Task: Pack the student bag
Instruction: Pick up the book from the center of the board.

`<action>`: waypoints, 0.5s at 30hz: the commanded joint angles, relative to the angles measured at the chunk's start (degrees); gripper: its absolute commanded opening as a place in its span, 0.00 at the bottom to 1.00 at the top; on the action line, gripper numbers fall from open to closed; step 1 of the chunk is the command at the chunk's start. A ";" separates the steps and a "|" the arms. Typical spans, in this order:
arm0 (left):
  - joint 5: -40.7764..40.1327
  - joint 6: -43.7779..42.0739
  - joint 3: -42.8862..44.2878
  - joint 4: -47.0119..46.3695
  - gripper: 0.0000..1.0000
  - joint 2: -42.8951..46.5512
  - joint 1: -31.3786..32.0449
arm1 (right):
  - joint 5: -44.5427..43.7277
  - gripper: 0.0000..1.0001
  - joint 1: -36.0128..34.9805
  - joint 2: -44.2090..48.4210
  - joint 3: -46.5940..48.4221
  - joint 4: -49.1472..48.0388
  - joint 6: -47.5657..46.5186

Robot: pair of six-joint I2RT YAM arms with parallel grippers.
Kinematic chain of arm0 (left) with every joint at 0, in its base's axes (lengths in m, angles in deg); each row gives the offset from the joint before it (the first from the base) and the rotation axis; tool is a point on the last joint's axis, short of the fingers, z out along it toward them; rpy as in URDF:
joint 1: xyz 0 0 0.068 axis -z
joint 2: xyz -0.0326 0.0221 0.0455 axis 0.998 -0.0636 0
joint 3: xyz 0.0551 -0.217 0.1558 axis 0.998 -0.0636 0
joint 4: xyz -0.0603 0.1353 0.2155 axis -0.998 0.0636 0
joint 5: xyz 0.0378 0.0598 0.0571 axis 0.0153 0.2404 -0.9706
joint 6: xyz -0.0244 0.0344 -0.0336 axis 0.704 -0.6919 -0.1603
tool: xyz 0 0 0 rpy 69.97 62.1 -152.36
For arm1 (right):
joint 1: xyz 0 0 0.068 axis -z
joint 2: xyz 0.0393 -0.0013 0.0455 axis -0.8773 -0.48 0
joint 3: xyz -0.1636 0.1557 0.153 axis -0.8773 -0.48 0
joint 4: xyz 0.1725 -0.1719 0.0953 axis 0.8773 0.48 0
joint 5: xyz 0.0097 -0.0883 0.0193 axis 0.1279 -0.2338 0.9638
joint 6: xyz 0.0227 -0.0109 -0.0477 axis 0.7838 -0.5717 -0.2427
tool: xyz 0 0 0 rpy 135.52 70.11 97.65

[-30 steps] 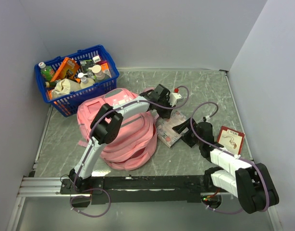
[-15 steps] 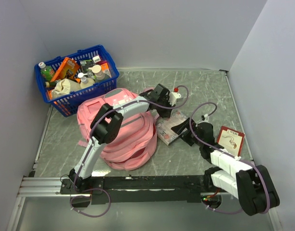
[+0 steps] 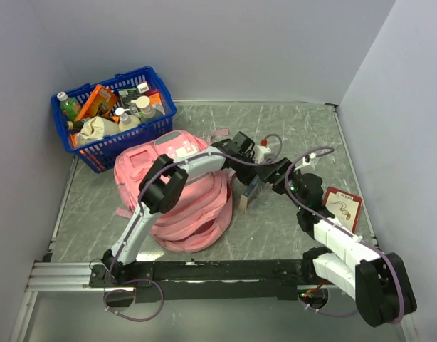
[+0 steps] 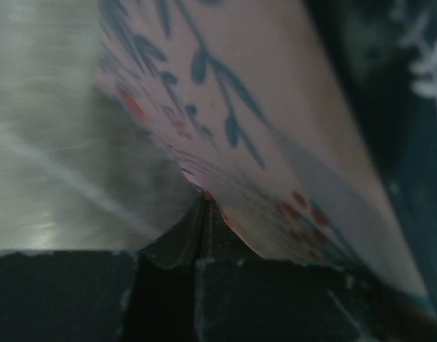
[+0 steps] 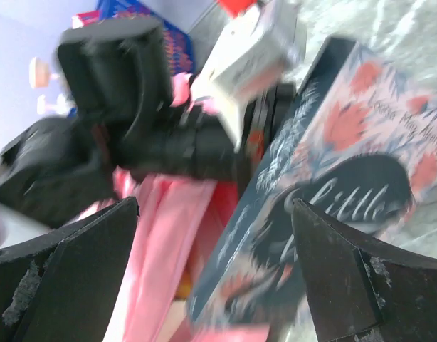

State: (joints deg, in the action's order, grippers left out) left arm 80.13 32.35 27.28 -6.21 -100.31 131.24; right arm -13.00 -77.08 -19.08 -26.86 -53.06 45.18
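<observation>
Well, the student bag [image 3: 183, 203], a large soft pink fabric backpack, lies slumped on the grey marbled table [image 3: 304, 128], left of centre and just in front of the blue plastic basket [image 3: 126, 142] in the far left corner. The basket holds bottles and boxes (too jumbled to name one by one).

The left arm reaches from its base across the top of the bag, and the left gripper [image 3: 253, 171] sits just past the bag's right edge. In its wrist view the two black fingertips are pressed together [image 4: 201, 228], with a seam and no gap between them. The book's pale pink cover with blue leaf sprigs [image 4: 261, 142] fills the frame just above them. Whether a thin edge of that cover is pinched there cannot be told.

The hardback book [image 3: 248, 194], dark blue with pink flowers and the word "Little" in script, stands tilted up on one edge beside the bag's right side, between the two arms. The right gripper [image 3: 272, 177] faces it from the right with its fingers spread wide [image 5: 215, 214]. The book [image 5: 325, 178] shows in the span between them, with space on its left only, and pink bag fabric [image 5: 161, 242] lies behind it.

A small white card with a red border [image 3: 341, 205] lies flat on the table near the right arm.
</observation>
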 commanded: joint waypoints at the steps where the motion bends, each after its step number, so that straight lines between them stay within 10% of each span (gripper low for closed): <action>1: 8.07 3.01 -0.51 5.39 0.01 -0.45 2.23 | -4.62 0.95 -0.32 -4.73 2.25 -3.19 -0.24; 15: 5.09 2.93 -2.98 3.90 0.01 2.89 -0.15 | -4.11 0.95 -0.40 3.00 4.71 17.44 -2.60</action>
State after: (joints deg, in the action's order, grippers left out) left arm 87.21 35.17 25.22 -4.16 -100.03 131.52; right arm -17.99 -77.11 -17.97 -25.77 -42.94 44.67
